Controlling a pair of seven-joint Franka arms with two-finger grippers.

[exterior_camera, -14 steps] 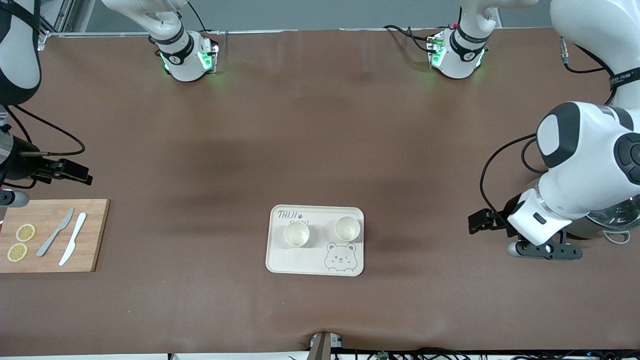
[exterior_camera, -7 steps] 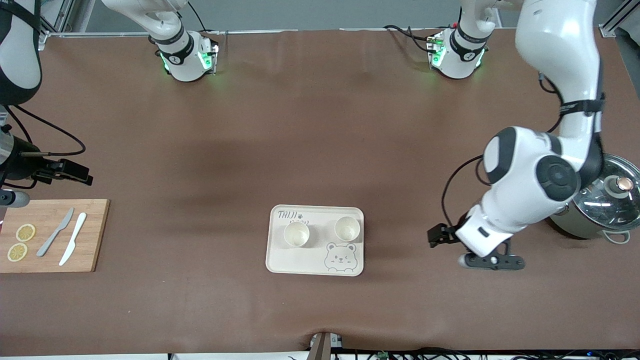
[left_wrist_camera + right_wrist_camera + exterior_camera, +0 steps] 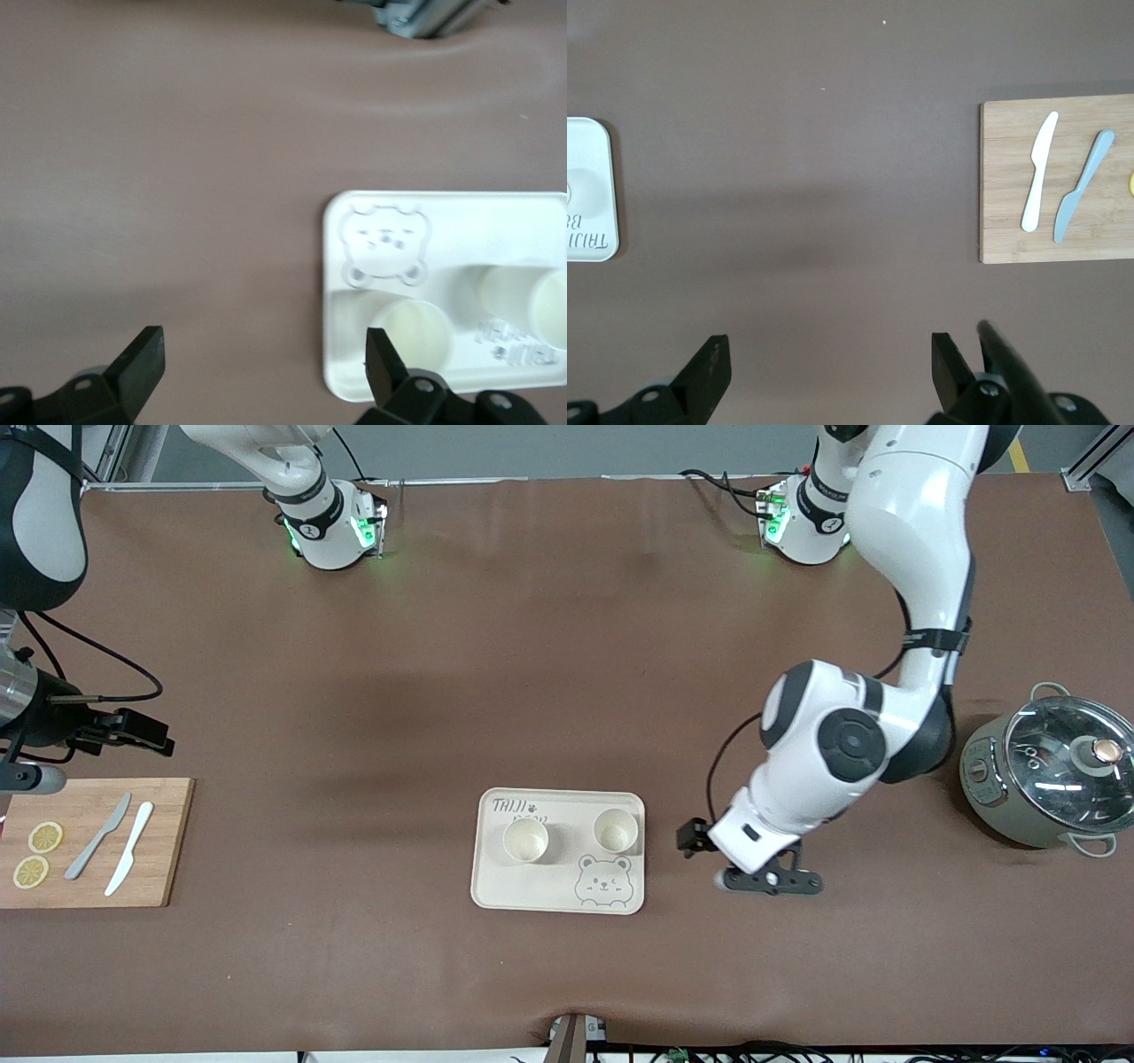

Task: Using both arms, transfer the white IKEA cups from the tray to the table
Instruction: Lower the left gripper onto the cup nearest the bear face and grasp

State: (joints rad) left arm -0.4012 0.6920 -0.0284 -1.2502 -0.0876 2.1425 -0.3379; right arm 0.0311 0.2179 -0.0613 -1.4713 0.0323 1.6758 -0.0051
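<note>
tray: (image 3: 496,886) cream, bear drawing, lower centre of the front frame, flat on the table (image 3: 549,646).
cups: both on the tray, upright and apart. Cup toward the right arm's end (image 3: 525,840), cup toward the left arm's end (image 3: 615,830). Neither touched.
left gripper: (image 3: 769,880) lower right of centre in the front frame, over bare table just beside the tray's edge at the left arm's end. Fingers spread wide, holding nothing. Left wrist view has the tray at lower right, nearest cup (image 3: 413,332) close to one fingertip (image 3: 382,360).
right gripper: (image 3: 18,779) at the left edge of the front frame, fingers in full view, above the cutting board (image 3: 168,841). Right wrist view shows it spread wide and empty, well apart from the tray. Waiting.
other items: two knives (image 3: 115,846) and lemon slices (image 3: 37,853) on the board; lidded pot (image 3: 1045,779) at right of the frame.
step: approach, no cup lifted yet.
risk 1: the left gripper comes in from above, so a finger could clip the tray rim and slide the tray, shifting both cups.
risk 2: tapered, light cups; an off-centre close could tip one or squeeze it out.
risk 3: cups sit close together; wide jaws around one may knock the other.
risk 4: the right arm has a long reach to the tray; both arms there could crowd each other.
</note>
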